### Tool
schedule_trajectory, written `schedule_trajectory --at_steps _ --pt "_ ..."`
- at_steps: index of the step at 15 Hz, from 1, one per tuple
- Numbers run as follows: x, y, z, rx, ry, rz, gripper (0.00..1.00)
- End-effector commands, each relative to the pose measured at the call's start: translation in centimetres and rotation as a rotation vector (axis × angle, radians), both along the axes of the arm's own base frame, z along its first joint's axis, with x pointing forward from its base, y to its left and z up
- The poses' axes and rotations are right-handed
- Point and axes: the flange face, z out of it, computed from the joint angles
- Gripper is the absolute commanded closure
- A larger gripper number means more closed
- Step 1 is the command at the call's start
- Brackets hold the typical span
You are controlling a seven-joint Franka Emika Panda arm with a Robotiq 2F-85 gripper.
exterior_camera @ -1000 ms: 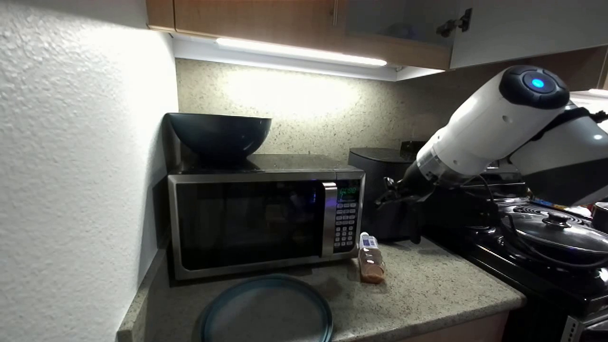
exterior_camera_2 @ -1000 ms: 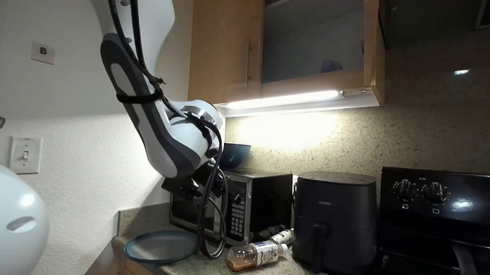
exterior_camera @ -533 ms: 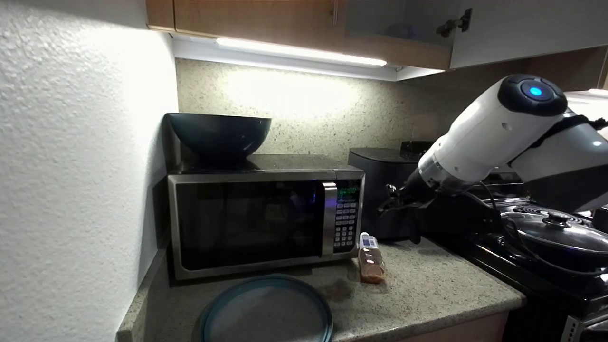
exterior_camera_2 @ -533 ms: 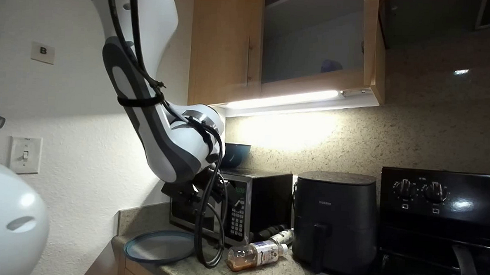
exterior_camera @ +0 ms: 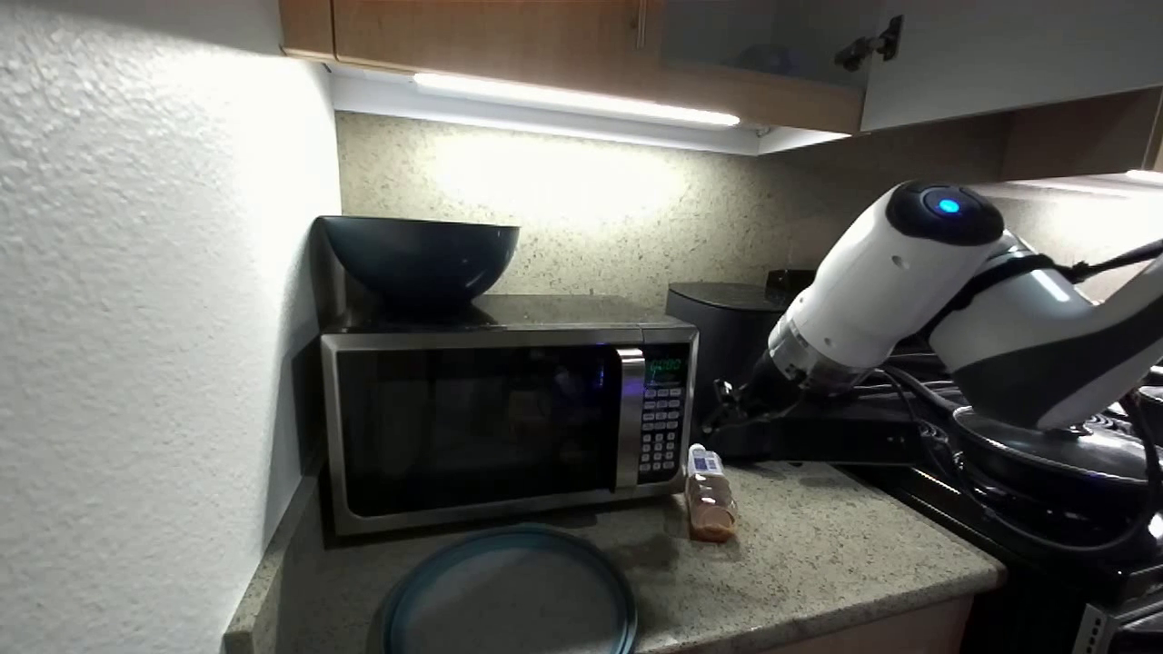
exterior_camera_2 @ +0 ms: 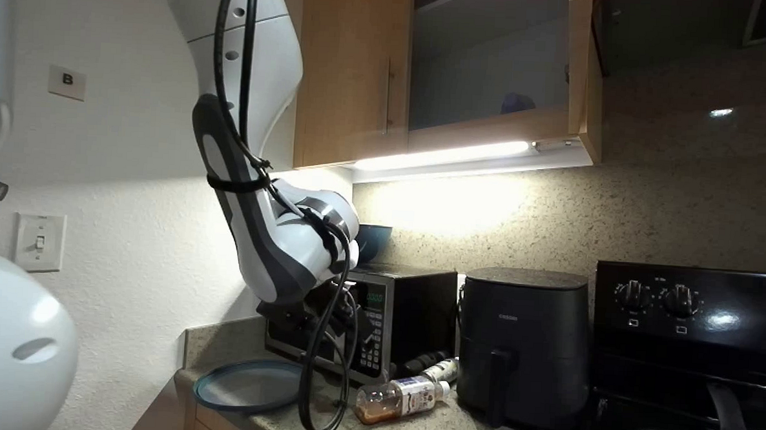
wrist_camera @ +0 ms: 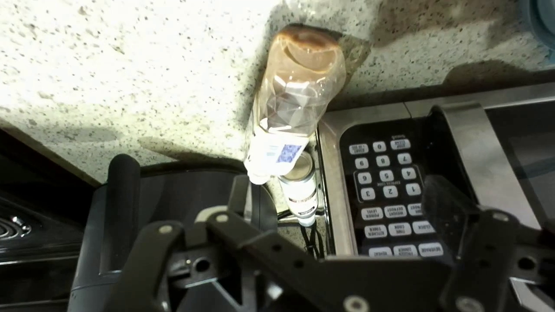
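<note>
My gripper (wrist_camera: 338, 193) is open and empty. It hangs in the air in front of the right side of the microwave (exterior_camera: 491, 427), with its fingers spread apart. In an exterior view the gripper (exterior_camera: 718, 411) is just above the cap end of a clear plastic bottle (exterior_camera: 710, 500). This bottle (exterior_camera_2: 384, 402) lies on its side on the counter with some brown contents and a white label. In the wrist view the bottle (wrist_camera: 299, 95) lies ahead of the fingers, touching neither. A white cylindrical container (wrist_camera: 301, 195) lies behind it, beside the microwave.
A black air fryer (exterior_camera_2: 522, 350) stands beside the microwave. A dark bowl (exterior_camera: 422, 259) sits on top of the microwave. A round blue-rimmed plate or lid (exterior_camera: 509, 599) lies on the counter in front. A stove (exterior_camera_2: 669, 318) holds a lidded pan (exterior_camera: 1054, 472). An upper cabinet door (exterior_camera: 1018, 54) hangs open.
The arm and gripper have moved lower, and leftward in an exterior view, bringing the gripper closer to the lying bottle. The gripper stays open. The bottle and other objects have not moved.
</note>
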Motion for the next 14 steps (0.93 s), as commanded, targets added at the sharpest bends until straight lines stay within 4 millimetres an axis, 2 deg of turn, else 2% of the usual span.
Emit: schedule_trajectory --at_steps 1,4,8,11,12,14 --pt "0.9 0.4 -2.4 0.037 0.081 0.015 0.0" --pt "1.3 0.2 -4.3 0.063 0.139 -0.012 0.0" --pt "1.9 -0.2 -5.8 0.087 0.19 -0.053 0.0" --pt "2.4 0.2 -4.5 -0.017 0.177 -0.032 0.0" --pt "2.3 -0.2 -5.4 0.046 0.176 -0.063 0.0" --pt "2.7 0.0 -5.0 0.018 0.173 -0.055 0.0"
